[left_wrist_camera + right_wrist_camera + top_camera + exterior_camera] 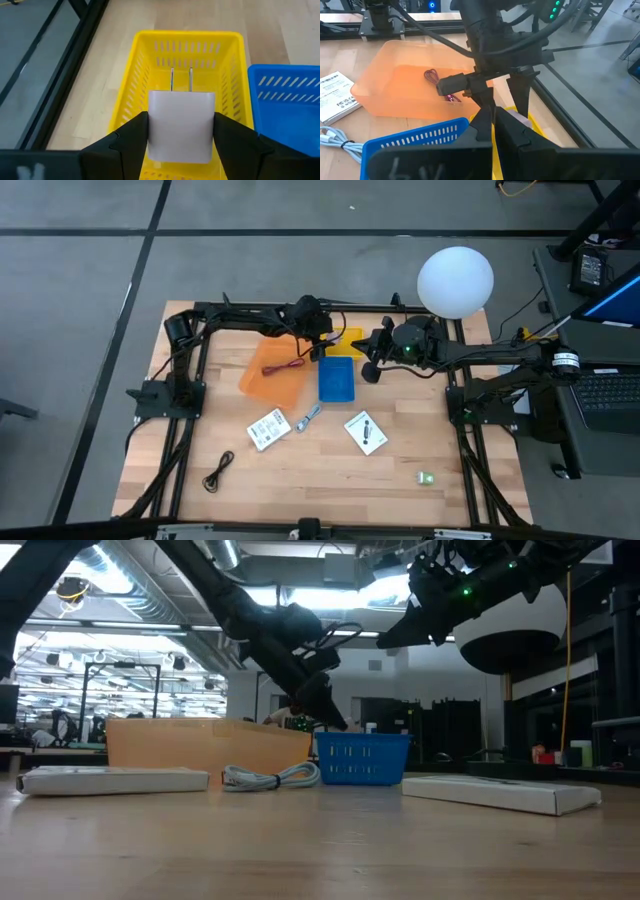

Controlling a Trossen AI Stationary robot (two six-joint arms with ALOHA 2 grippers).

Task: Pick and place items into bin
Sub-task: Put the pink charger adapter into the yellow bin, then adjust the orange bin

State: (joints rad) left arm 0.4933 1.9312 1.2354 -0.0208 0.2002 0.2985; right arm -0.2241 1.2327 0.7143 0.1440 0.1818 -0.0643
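Three bins (336,379): red cable (283,370) in orange, white charger (181,125) pinched by left pincer (181,137) over yellow, right pincer (492,122) clenched empty

- Grey floor (80,270) around the wooden counter (330,480), crossed by dark seam lines.
- Laptop (610,395) on a side desk at right.
- Ceiling lights (110,580) and ducting overhead.
- Dark far room with racks.

Light is even and bright from overhead, with ceiling lamps (110,580) glaring in the low view and the arms there dark against them. The table (330,480) carries only faint, soft shadows. In the wrist views the nearest pincer fingers (125,145) are blurred, the bins sharper.
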